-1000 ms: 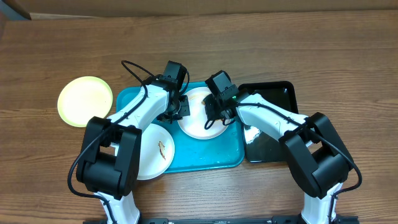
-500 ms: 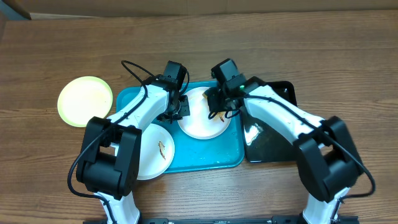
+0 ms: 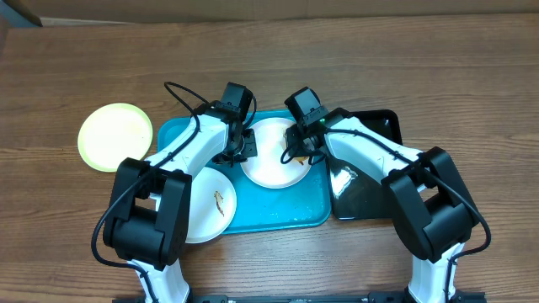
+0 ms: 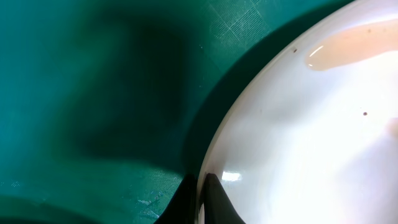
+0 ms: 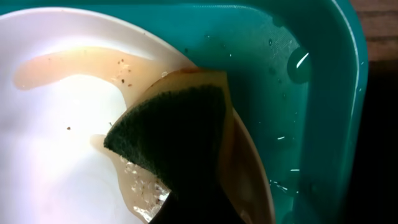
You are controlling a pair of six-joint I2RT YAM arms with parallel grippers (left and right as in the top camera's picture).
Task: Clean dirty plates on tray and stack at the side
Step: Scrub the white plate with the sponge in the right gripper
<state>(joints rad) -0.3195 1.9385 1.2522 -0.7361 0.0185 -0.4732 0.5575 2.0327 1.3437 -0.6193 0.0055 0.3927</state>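
A white plate [image 3: 271,160] lies on the turquoise tray [image 3: 290,206], streaked with brownish water [image 5: 68,62]. My left gripper [image 3: 245,145] is shut on its left rim [image 4: 214,155]. My right gripper [image 3: 296,151] is shut on a dark green sponge [image 5: 177,134] and presses it on the plate's right side. A second white plate [image 3: 210,204] with a brown smear [image 3: 219,202] lies at the tray's front left. The yellow-green rimmed plate [image 3: 114,136] sits on the table to the left of the tray.
A narrow black tray [image 3: 366,181] stands right of the turquoise tray. The tray floor is wet near its right rim [image 5: 351,106]. The wooden table [image 3: 76,67] surrounds everything.
My right gripper swung with the sponge toward the plate's far right edge, then came back slightly onto the plate's right side. The left gripper has not moved.
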